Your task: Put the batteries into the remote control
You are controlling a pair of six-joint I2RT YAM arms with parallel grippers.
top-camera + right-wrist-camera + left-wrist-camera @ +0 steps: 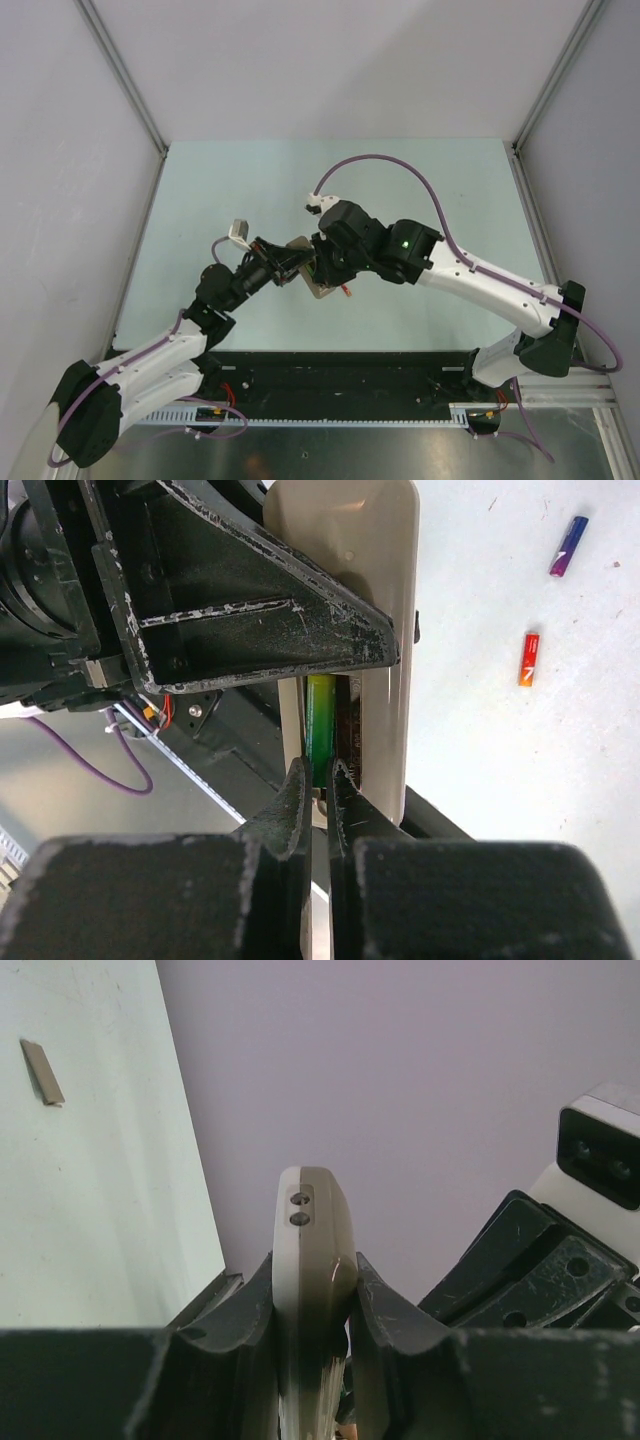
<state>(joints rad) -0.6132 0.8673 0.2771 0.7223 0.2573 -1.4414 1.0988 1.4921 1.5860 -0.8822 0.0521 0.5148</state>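
Top view, hold: the left fingers [297, 265] are clamping the remote control [320, 290] up off the tabletop [420, 180], over its middle and a little toward the near edge.
Top view, approach: the right fingers [322, 268] are meeting the remote from the right-edge side, so the two sets of fingers are working almost tip to tip.
Left wrist, grip: the remote is standing edge-on between the closed-in fingers, with its rounded end poking out past them. A grey cover piece [42, 1072] is lying flat on the tabletop, well apart.
Right wrist, fingers: they are pressing together with no gap, gripping nothing I can make out.
Right wrist, battery: the green battery [321, 720] is sitting in the open bay on the remote's back, straight ahead of the tips and touching or nearly touching them.
Right wrist, axis: its long axis is running along the remote's length, in line with the fingers, so a push along that line is probably what is seating it.
Right wrist, spares: the red battery [529, 660] and blue battery [567, 546] are lying loose on the tabletop, well clear of the remote.
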